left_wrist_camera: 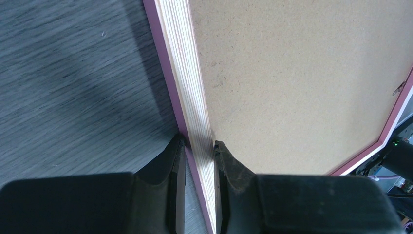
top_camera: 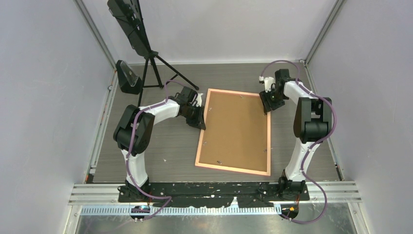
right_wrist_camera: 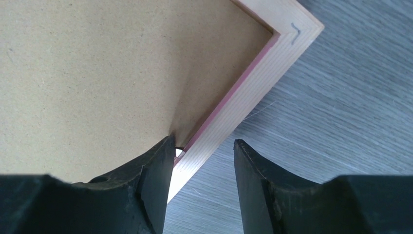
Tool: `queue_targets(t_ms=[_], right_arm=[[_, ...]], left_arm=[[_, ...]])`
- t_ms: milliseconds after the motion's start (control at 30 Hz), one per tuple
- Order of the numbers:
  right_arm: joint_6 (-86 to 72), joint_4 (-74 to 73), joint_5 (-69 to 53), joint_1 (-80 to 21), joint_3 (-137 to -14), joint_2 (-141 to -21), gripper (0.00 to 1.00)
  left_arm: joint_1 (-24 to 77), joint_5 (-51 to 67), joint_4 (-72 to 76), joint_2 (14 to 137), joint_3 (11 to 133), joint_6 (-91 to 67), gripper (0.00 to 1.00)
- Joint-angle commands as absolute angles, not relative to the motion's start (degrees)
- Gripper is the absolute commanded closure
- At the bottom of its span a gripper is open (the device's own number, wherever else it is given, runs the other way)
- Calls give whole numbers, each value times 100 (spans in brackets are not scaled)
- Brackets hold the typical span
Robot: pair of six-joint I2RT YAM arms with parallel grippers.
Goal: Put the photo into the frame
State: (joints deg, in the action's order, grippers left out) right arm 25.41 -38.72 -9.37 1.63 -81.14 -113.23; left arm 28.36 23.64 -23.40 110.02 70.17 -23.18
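The frame (top_camera: 233, 169) is pictured lying face down at the middle of the table (top_camera: 165, 146), slightly skewed, its long sides running away from the arm bases. The brown backing board (top_camera: 236, 129) is set inside its rails. The left rail is pinched about midway along its length by the left gripper (top_camera: 198, 122), whose fingers (left_wrist_camera: 168, 168) are drawn nearly together on either side of the thin wood.

The right gripper (top_camera: 269, 105) is held about half open astride the right rail, near the far right corner. One finger (right_wrist_camera: 151, 180) is pressed on the board just inside the rail, and the other is seen clear of the wood, over bare table. Nothing is gripped by it. A white sliver (right_wrist_camera: 178, 152) is exposed beneath the board's edge at that fingertip; what it belongs to cannot be told.
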Motion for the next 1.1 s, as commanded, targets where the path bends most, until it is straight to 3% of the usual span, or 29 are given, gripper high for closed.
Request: queue_targets(t_ms=[0,567,800,1067], right_arm=[[2991,-4310,-1123,206,-8314,-11499,47],[3464,-4404,-1180,220,-8238,-11511,41],[2336,-4103,-1751,436,-8319,-11309,34],[980,-3511,-2267,633,-8049,-10974,32]], left_arm=[[2769,2496,-2307,11010,7097,-2249,100],[2751,2471,-2301,10968,7097,-2259,100],[2750,2437,-2337,10984,7137,-2229,100],[2751,2409,-2351,10945,7137,-2224,100]])
